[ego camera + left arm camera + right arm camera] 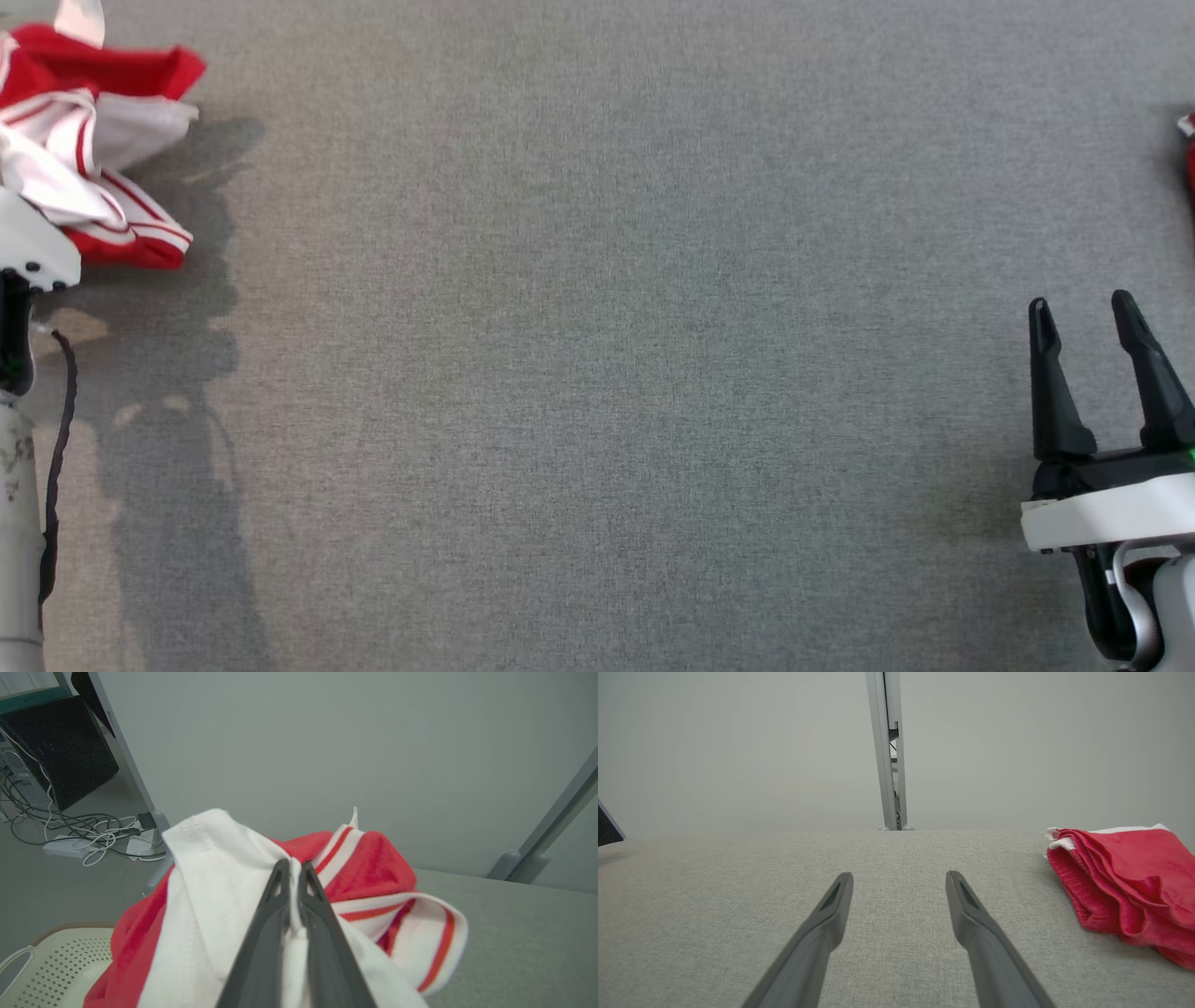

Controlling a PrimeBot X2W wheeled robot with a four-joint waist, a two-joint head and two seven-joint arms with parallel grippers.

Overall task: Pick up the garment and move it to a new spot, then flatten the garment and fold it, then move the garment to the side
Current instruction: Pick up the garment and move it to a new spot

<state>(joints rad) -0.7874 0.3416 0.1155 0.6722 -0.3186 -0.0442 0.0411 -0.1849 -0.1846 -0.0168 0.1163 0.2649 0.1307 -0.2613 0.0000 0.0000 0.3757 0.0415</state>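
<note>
The garment (pixel 89 140), red with white panels and red-and-white striped trim, is held up bunched over the far left of the grey table (pixel 597 373). In the left wrist view my left gripper (pixel 293 865) is shut on a white fold of the garment (pixel 210 891), with fabric pinched between the two dark fingers. In the head view the left arm's pale wrist housing (pixel 28 247) sits against the garment's near edge, and the fingers are out of the frame. My right gripper (pixel 1083 313) stands open over bare table at the lower right, its fingers (pixel 831 910) apart with nothing between them.
A second red cloth (pixel 1125 891) lies folded at the table's right edge (pixel 1188 154), to the right of my right gripper. Past the table's left edge stand a pale perforated basket (pixel 51 966), floor cables (pixel 88 830) and a black case (pixel 60 742). A grey frame post (pixel 889 751) rises behind the table.
</note>
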